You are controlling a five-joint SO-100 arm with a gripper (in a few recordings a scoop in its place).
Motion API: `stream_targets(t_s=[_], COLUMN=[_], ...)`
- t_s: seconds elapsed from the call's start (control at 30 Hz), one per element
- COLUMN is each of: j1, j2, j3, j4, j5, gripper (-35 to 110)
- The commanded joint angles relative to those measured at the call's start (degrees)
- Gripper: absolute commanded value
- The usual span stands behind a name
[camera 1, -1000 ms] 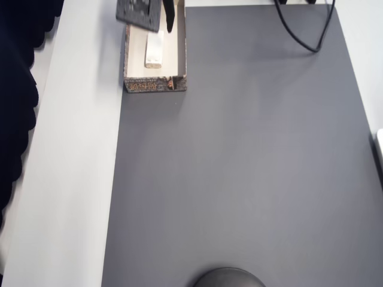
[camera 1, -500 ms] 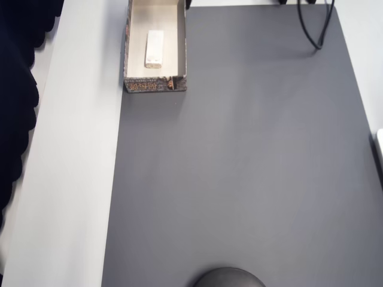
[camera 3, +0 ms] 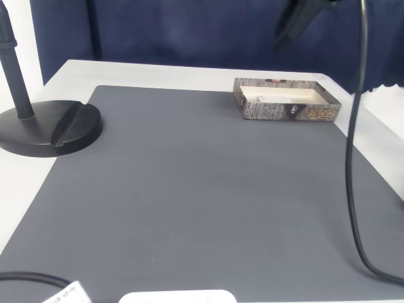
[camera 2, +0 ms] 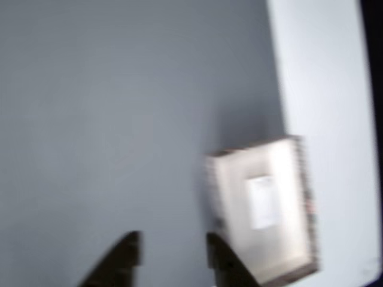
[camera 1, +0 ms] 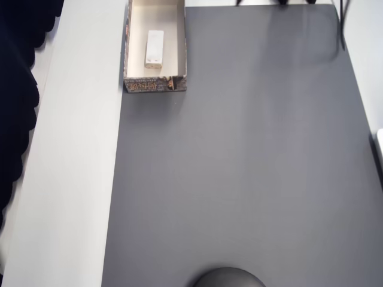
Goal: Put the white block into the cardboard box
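Risk is small now, but you should still watch two things. The small plain white rectangular block (camera 1: pixel 154 49) lies flat on the cream floor of the shallow cardboard box with dark patterned outer walls (camera 1: pixel 182 48), near the middle, touching no wall. The black two-finger end effector (camera 2: pixel 170 257) hangs above the dark grey mat (camera 1: pixel 251 167) beside the box, its jaws apart and holding nothing. If you lower it carelessly, a finger could catch the box wall and push the box. The black cable (camera 3: pixel 351 158) could also drag across the surface.
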Motion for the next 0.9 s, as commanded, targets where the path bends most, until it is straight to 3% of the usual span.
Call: stream_targets(t_s=[0.0, 0.6, 0.87], j1=[-6.15, -27.42, -34.72], j2=[8.79, 28.48, 37.97], j3=[5.62, 34.45, 49.39], j4=[-0.70, -8.44, -12.92], j5=[-5.27, -24.87, -27.07], gripper=[1, -2, -2])
